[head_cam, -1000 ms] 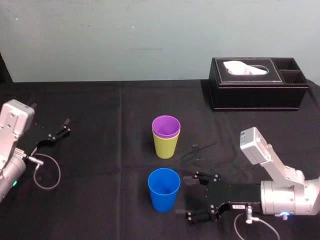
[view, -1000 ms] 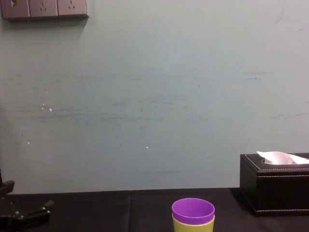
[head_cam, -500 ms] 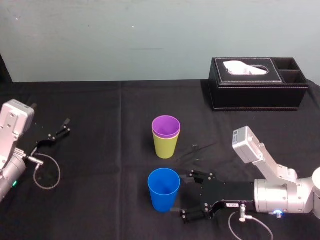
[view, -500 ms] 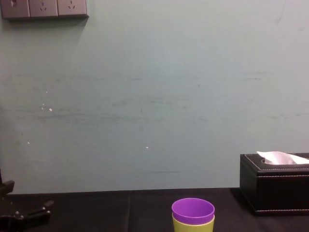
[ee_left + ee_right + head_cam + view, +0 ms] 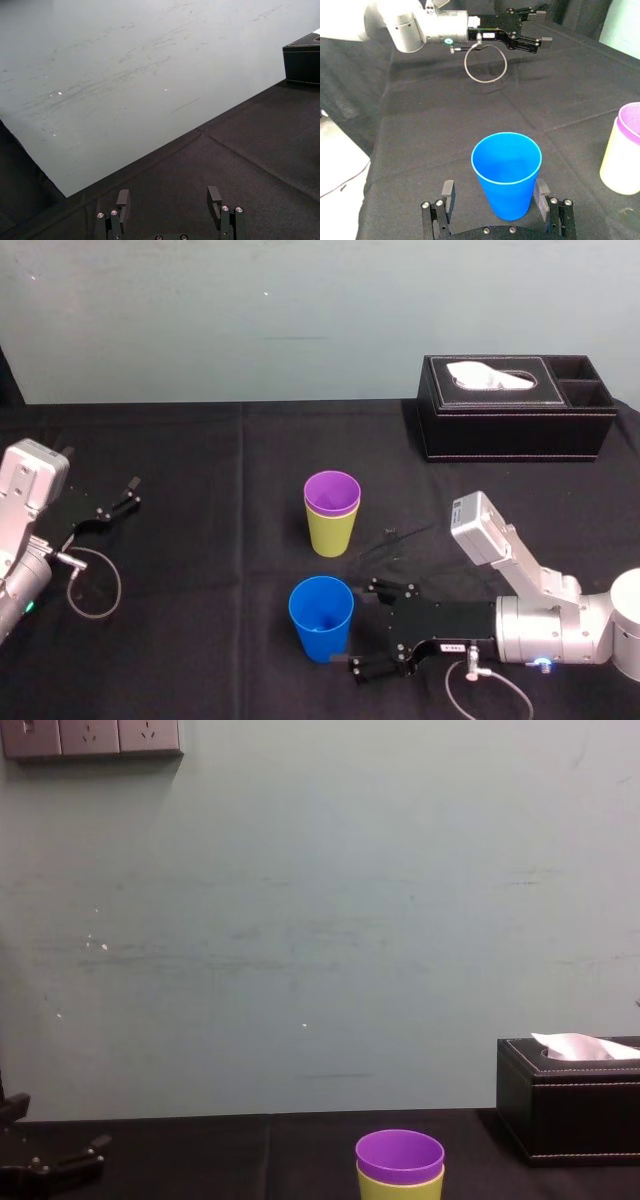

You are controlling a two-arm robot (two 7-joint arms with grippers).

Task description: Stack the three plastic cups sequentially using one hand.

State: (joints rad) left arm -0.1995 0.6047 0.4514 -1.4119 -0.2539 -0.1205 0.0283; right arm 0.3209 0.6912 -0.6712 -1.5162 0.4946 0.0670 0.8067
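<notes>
Left gripper [image 5: 128, 494] sits at the far left of the black table [image 5: 200, 440], held clear above the cloth and well apart from all cups. Jaws spread wide with nothing between them, as the left wrist view [image 5: 169, 200] shows. A grey cable loop [image 5: 95, 585] hangs from that arm. The chest view catches this gripper [image 5: 55, 1160] at its lower left corner.

Centre of table: green cup [image 5: 330, 532] stands upright with the purple cup [image 5: 332, 491] nested inside it, the purple rim standing a little above the green rim. Same pair from the side in the chest view: purple [image 5: 400, 1156] above green [image 5: 400, 1188].

Blue cup [image 5: 321, 618] stands upright on the cloth, alone, nearer the robot than the nested pair and apart from it. Mouth up, empty inside.

Right gripper [image 5: 365, 626] lies low and level, reaching in from the right toward the blue cup. Right wrist view: jaws wide, one finger [image 5: 447, 192] on each side of the cup's lower half [image 5: 507, 170]. The far finger looks just beside or touching the wall; cannot tell which. The near finger has a clear gap.

Tissue box [image 5: 515, 408], black, with white tissue showing, sits at the far right rear by the wall, well apart from the cups.
</notes>
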